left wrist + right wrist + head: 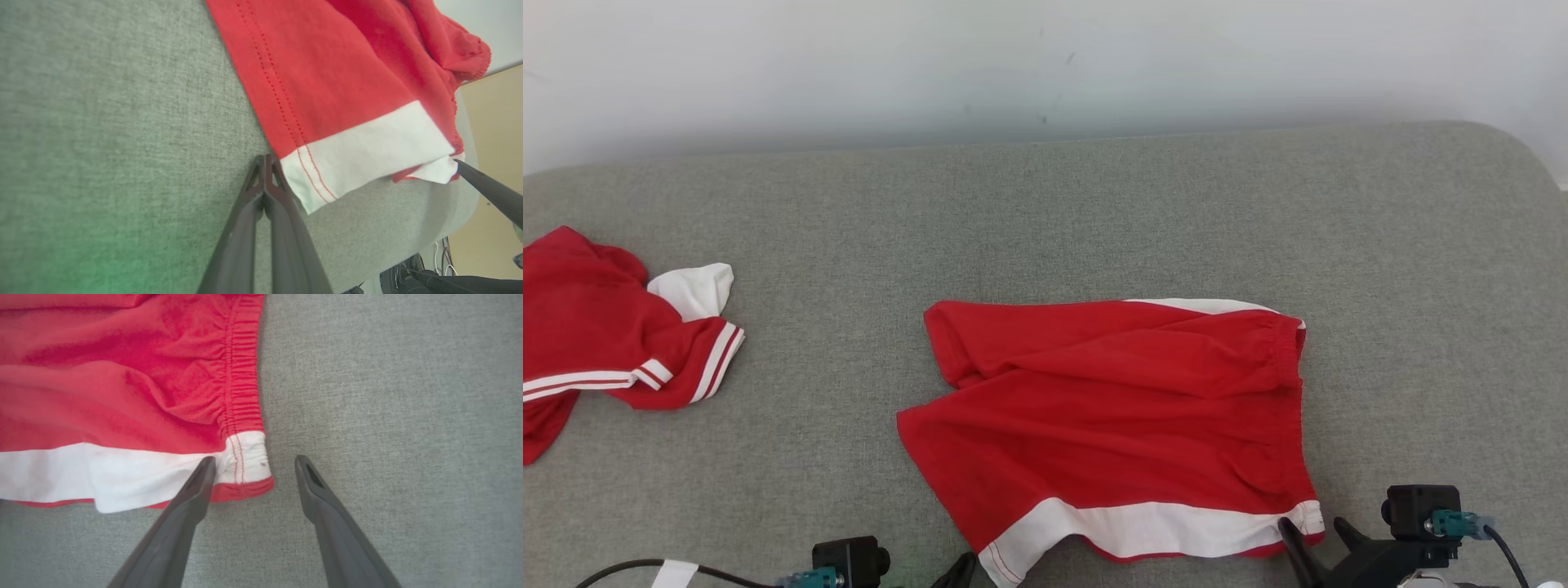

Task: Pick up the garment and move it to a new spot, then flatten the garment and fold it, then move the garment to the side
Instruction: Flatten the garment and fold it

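A red garment (1111, 408) with a white side band and a gathered elastic edge lies spread flat mid-cushion, seen close in the left wrist view (347, 73) and the right wrist view (122, 388). My left gripper (265, 157) is shut and empty, its tip on the grey fabric just beside the white near-left corner; in the head view it (964, 565) peeks over the bottom edge. My right gripper (254, 459) stands open astride the near-right corner, one finger over the white band; it is low at the right in the head view (1316, 531). A red jersey (605, 343) with a white sleeve and striped trim lies crumpled at far left.
Everything rests on a grey upholstered cushion (1094, 212) backed by a pale wall (1013, 65). Bare fabric lies between the two garments and to the right of the spread one. The cushion's front edge (449, 245) is close behind my grippers, with cables (445, 265) below.
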Robot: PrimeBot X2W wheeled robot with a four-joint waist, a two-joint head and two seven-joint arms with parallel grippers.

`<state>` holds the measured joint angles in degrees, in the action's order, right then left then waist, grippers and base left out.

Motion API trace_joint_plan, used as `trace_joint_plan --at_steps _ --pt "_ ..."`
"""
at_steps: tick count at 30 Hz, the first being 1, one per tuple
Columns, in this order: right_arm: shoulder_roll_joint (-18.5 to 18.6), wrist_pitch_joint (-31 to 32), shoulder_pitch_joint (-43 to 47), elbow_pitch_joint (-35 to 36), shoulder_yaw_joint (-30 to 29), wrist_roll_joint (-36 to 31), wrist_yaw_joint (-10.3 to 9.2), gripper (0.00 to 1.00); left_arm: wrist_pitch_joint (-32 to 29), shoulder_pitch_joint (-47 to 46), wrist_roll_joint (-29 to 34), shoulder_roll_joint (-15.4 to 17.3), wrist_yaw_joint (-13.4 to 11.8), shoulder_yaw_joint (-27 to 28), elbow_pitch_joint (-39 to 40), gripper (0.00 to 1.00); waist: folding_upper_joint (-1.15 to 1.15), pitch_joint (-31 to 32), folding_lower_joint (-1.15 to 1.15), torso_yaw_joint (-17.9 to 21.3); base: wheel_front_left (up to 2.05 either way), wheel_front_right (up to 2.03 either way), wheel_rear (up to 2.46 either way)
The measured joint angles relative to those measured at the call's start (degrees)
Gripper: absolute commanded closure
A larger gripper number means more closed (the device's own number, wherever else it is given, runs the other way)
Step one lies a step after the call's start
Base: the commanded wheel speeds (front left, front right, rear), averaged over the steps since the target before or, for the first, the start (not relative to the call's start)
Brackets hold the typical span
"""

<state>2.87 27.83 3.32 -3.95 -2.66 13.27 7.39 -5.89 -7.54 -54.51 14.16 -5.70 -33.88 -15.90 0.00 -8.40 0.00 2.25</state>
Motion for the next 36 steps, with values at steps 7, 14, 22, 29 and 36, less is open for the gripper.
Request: trace_joint_plan --at_steps 7,14,22,29,36 --pt "0.0 1.4 0.9 2.9 -1.8 -1.4 0.0 0.0 0.1 0.0 0.0 0.1 0.1 -0.1 -0.3 1.0 0.0 0.2 0.0 -0.1 0.0 0.0 0.0" --pt "0.0 2.3 1.7 5.4 -3.8 -1.8 0.0 0.03 0.1 -0.1 0.0 0.1 0.2 -0.3 -0.6 1.0 0.0 0.4 0.0 -0.3 0.0 0.0 0.0" --pt "0.0 3.9 2.6 5.3 -3.9 -2.4 0.0 0.13 0.2 -0.1 -0.1 0.0 0.6 -0.6 -1.1 1.0 0.0 0.5 0.0 -0.5 0.0 0.0 0.0" --pt "0.0 3.9 0.9 2.4 -1.6 -2.3 0.0 0.29 0.2 -0.6 -0.1 -0.1 0.7 -1.0 -1.4 1.0 0.0 0.3 0.0 -1.1 0.0 0.0 0.0" --pt "0.0 3.6 -0.5 -0.2 -0.8 -2.4 0.0 0.65 0.2 -0.7 -0.2 -0.1 1.0 -1.1 -1.6 1.0 0.0 0.0 0.0 -1.8 0.0 0.0 0.0"
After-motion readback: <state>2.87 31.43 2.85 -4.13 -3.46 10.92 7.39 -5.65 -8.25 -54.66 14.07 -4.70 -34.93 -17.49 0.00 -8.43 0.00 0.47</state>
